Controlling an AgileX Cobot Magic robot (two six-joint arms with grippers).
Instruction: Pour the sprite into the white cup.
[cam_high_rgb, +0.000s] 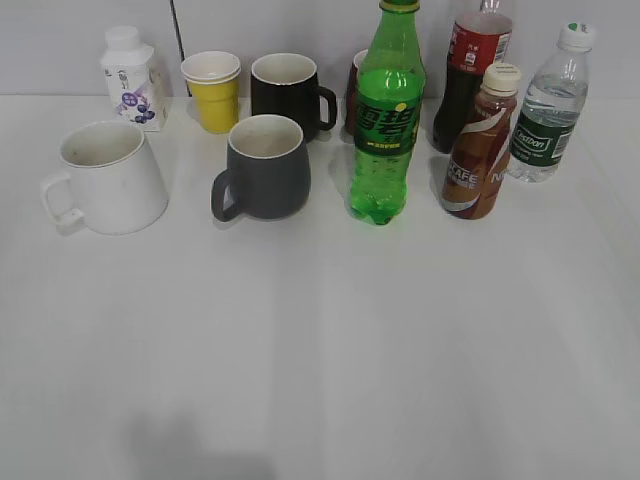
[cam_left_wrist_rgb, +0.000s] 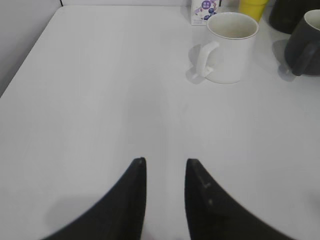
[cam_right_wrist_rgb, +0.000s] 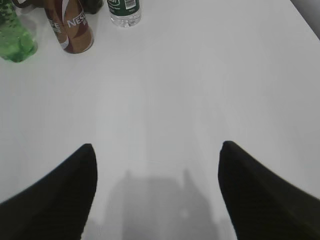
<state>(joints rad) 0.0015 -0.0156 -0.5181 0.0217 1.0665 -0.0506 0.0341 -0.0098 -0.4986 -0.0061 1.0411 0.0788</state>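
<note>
Nothing of the pour has begun, by the look of it. The tall translucent green plastic sprite bottle (cam_high_rgb: 388, 115) stands upright on the white desk (cam_high_rgb: 330, 340) with its green cap on, and no claw touches it. Taking that bottle as the landmark: the large white ceramic mug with a handle (cam_high_rgb: 105, 177) stands well to its left, open mouth up and seemingly empty; a dark grey mug (cam_high_rgb: 262, 167) sits between the two, near the bottle's left side; a brown coffee bottle (cam_high_rgb: 481, 143) stands just to its right.

The left claw (cam_left_wrist_rgb: 164, 170) hangs over bare desk with its fingers only slightly parted, grasping nothing, the white mug ahead of it. The right claw (cam_right_wrist_rgb: 157, 155) is spread wide and empty, the green bottle showing at the far upper left of its view.

Everything is left to do: grasping the bottle, likely uncapping it, carrying it past the grey mug, and tipping it over the white mug.
</note>
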